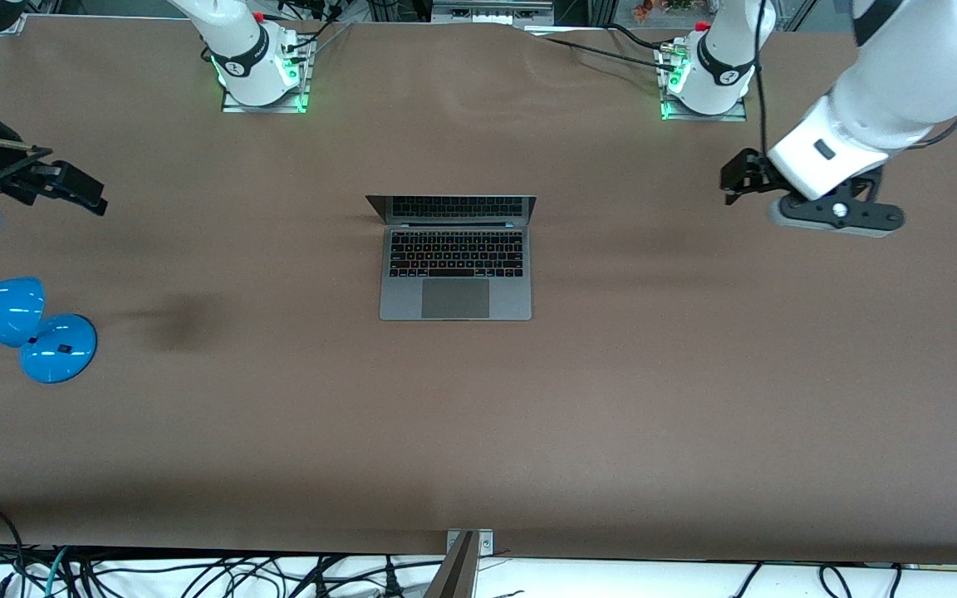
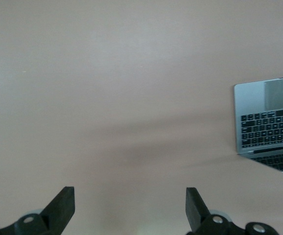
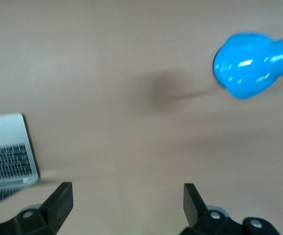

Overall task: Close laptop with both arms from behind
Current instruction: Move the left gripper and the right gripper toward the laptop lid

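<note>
The space-grey laptop [image 1: 455,274] lies open in the middle of the table, its screen upright on the side toward the robot bases. It also shows in the left wrist view [image 2: 269,122] and in the right wrist view [image 3: 7,152]. My left gripper [image 1: 738,176] is open and empty, held over bare table toward the left arm's end, well apart from the laptop. Its fingers stand wide apart in the left wrist view [image 2: 130,205]. My right gripper [image 1: 76,189] is open and empty over bare table toward the right arm's end. Its fingers are also wide apart [image 3: 128,200].
A blue lamp [image 1: 22,324] stands at the right arm's end of the table, nearer the front camera than the right gripper; its head shows in the right wrist view [image 3: 244,63]. The brown table [image 1: 478,432] lies around the laptop. Cables hang along the front edge.
</note>
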`<action>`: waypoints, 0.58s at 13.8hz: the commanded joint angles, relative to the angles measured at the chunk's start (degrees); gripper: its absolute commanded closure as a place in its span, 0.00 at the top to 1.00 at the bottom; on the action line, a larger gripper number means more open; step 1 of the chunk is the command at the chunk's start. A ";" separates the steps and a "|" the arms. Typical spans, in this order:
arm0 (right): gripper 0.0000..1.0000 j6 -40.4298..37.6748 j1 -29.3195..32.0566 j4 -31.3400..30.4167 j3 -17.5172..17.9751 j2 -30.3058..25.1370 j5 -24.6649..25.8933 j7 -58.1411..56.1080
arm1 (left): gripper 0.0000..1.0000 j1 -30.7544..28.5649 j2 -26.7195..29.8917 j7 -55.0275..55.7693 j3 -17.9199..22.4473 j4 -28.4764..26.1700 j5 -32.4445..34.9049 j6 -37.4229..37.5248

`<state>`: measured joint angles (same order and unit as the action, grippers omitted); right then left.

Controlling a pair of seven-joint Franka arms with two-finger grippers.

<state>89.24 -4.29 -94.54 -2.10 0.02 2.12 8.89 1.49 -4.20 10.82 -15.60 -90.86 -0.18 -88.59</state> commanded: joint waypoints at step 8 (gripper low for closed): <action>1.00 -11.19 -7.03 -0.99 13.09 7.96 -5.36 6.98 | 1.00 5.19 -9.24 17.72 -5.49 7.19 -4.90 0.96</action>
<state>78.99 -8.55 -95.47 10.30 6.57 -1.09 12.04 5.49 -10.95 25.35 -21.27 -86.27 -2.24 -88.61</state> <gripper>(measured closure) 0.000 0.000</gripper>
